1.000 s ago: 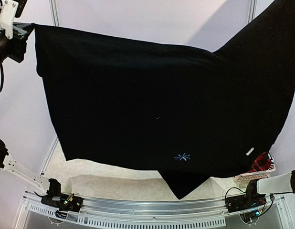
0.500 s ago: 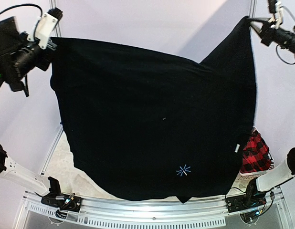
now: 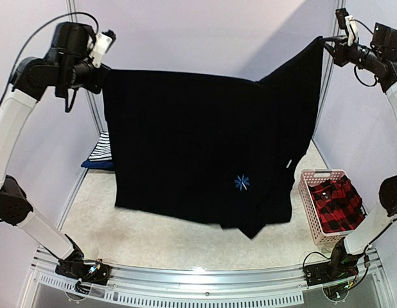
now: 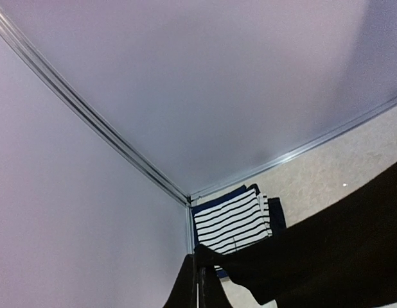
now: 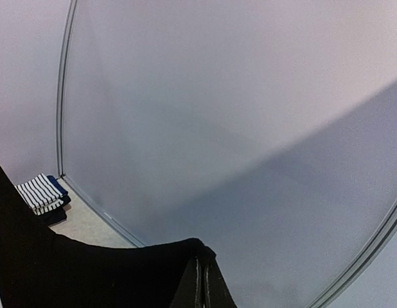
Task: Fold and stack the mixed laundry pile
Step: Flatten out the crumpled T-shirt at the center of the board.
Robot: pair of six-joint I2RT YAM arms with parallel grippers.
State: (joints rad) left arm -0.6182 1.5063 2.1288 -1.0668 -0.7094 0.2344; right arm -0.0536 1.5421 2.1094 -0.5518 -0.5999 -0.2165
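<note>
Got my left pincer (image 3: 108, 72) and right pincer (image 3: 324, 40) both clamped on the top corners of the black shirt (image 3: 205, 154), hanging it spread. The striped top (image 3: 102, 149) lies beside its left edge.

The large shirt (image 3: 205, 147) hangs over the table (image 3: 153, 237), held between the left pincer (image 3: 103, 67) and the right pincer (image 3: 327, 43). A folded stack (image 3: 102, 151) lies far left behind it. A basket (image 3: 314, 174) holding a second shirt (image 3: 333, 205) stands right.

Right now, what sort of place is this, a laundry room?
Likely a robot test booth, not a home laundry: plain white walls in metal framing, the left gripper and right gripper holding up a black shirt, a pink basket alongside.
</note>
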